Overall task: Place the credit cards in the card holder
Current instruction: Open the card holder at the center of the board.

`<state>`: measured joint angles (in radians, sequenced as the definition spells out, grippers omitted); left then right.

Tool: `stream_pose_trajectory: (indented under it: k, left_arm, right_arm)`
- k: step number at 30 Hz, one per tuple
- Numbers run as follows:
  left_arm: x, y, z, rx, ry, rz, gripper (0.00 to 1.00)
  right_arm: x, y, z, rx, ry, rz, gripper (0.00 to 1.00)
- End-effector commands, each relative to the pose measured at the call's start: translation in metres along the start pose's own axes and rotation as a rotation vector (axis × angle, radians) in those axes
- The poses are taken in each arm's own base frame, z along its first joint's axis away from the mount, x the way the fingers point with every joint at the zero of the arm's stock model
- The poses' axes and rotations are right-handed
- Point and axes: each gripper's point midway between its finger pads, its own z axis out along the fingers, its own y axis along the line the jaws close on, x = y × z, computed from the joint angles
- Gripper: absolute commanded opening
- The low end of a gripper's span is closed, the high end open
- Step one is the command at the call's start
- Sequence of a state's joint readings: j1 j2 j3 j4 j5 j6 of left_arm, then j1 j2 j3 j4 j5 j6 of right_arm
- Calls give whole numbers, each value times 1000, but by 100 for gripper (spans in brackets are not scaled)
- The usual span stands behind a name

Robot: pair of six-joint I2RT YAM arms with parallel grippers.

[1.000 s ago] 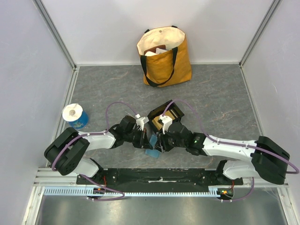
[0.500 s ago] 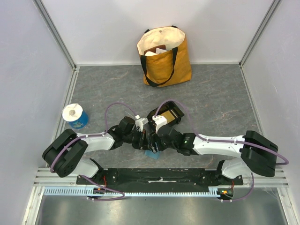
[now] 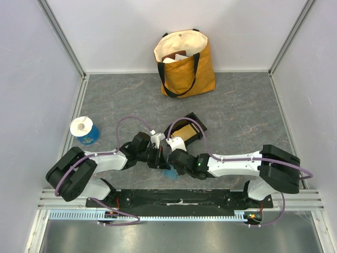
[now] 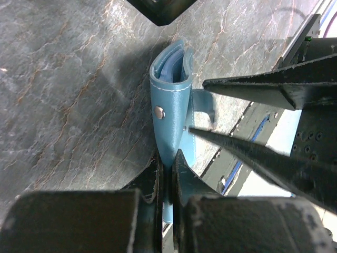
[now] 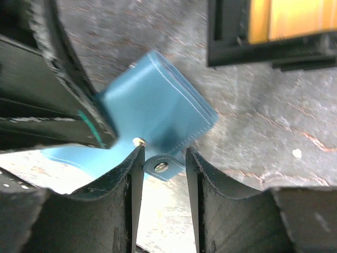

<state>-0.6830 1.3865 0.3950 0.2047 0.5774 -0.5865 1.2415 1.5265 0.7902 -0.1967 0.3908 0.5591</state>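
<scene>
Near the front edge of the table point(image 3: 247, 105), at its middle, my two grippers meet over one card holder point(image 4: 169, 95). My left gripper point(image 4: 167, 171) is clenched on the holder's lower edge and holds it stood on edge, fold upward. My right gripper point(image 5: 164, 179) is spread, its fingers straddling the snap tab point(image 5: 162, 167); I cannot tell whether they touch it.

There is one black tray point(image 5: 226, 31) just beyond the holder, and the gold-orange credit cards point(image 5: 295, 18) lie in it. I cannot count them. One tote bag point(image 3: 192, 74) stands against the far wall, and one blue roll point(image 3: 84, 132) sits well off to the left.

The holder is close to the table's near edge, with the tray's corner near on the far side. A narrow strip of grey surface lies between the tray and the tote.

The holder is smooth teal leather with pale stitching, a metal stud point(image 4: 158, 110) and paler blue lining. The table is dark, stone-veined and matt. The tray is rectangular with raised walls.
</scene>
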Motion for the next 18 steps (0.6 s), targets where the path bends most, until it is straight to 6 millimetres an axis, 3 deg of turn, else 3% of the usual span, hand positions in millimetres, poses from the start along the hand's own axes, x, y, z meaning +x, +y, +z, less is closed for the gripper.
stream_pose_trajectory:
  k: [1,10,18]
  left_arm:
    - [-6,-7,-2,24,-30,5,2]
    - [-4,-5,-3,13,-37,-3,3]
    - [10,3,-2,2,-21,-74,23]
  right_arm:
    - [6,-21,-8,78,-17,30,43]
    - [35,-49,-18,154,26,68,38]
    - [58,-49,-5,140,68,93,36]
